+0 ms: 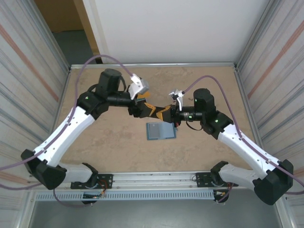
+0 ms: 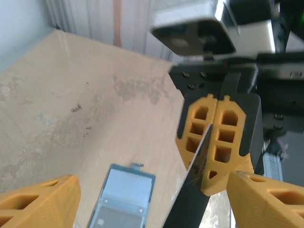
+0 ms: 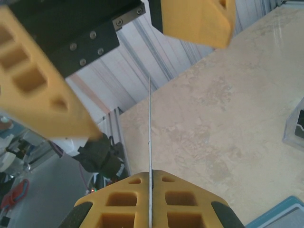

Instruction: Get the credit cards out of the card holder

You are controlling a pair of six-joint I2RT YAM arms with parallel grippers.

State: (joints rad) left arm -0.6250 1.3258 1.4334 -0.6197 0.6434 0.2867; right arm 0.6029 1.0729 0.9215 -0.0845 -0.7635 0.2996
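Right gripper (image 1: 166, 114): pressed together on a credit card (image 2: 190, 206). My right wrist view has the two orange pads closed at lower centre, with the card coming up between them as a hairline edge.
Left gripper (image 1: 153, 112): spread wide. Its blocky orange fingers (image 2: 40, 204) sit in the lower corners of the left wrist view, and the card stands in the gap between them. I see it touching neither one.
Credit card: thin, stiff and flat. It looks dark from the left wrist and is held off the table, where the two grippers meet at centre frame in the top view.
Card holder (image 1: 160, 130): lies open and flat on the table, just below the grippers in the top view. It is a small rectangle with a teal-blue border, paler grey-blue pocket panels facing up and rounded corners.
Gripper fingers: orange plastic with ribs and hollow cells, on black metal mounts with visible screw heads.
Table (image 1: 109, 137): tan, matt and mottled like stone, with faint dark specks.
Edges: a metal rim (image 1: 152, 65) runs along the top of the table in the top view, and ribbed pale wall panels (image 1: 28, 57) stand close on both sides.
Open room: there is bare tabletop left of the holder and across the upper part of the table. The arms crowd the centre.
Writing: the holder's panels are too blurred for me to read anything.
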